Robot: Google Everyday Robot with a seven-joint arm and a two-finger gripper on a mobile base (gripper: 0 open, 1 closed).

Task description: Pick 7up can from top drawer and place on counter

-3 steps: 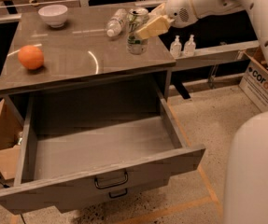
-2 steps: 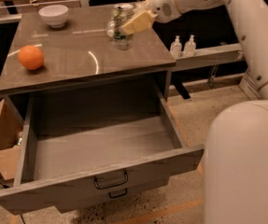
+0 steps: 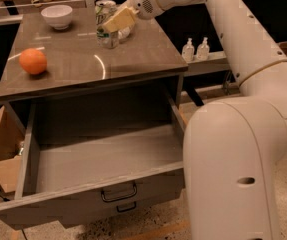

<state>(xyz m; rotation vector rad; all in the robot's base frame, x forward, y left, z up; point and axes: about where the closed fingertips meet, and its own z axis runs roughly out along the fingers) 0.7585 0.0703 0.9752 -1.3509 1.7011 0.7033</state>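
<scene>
Silvery-white and green, the small aluminium 7up can [image 3: 107, 38] is up out of the drawer and over the far part of the broad grey wood-grain table [image 3: 73, 66]. That's the big shift. A second ago it hung near the table's right edge, and now the white robot arm [image 3: 233, 39] has swept it left along the far side. It stands between that right edge and the small white bowl [image 3: 57, 16].

The pale yellow two-finger tool [image 3: 112, 23] is clamped across the can's upper half, grasping it from the right. The can stands upright with its base still above the table surface.

Down in front, the wide grey wood-grain top drawer [image 3: 83, 196] hangs fully open, and nothing shows inside it. The round orange fruit [image 3: 33, 61] sits well apart on the left side of the table, out of the way. Two small pump bottles [image 3: 195, 49] wait on the pale ledge to the right.

So the pick looks done and the carry is nearly over. By my reading this is the placing step. What's left is to settle the can flat, let the fingers go and lift clear without knocking it over.
</scene>
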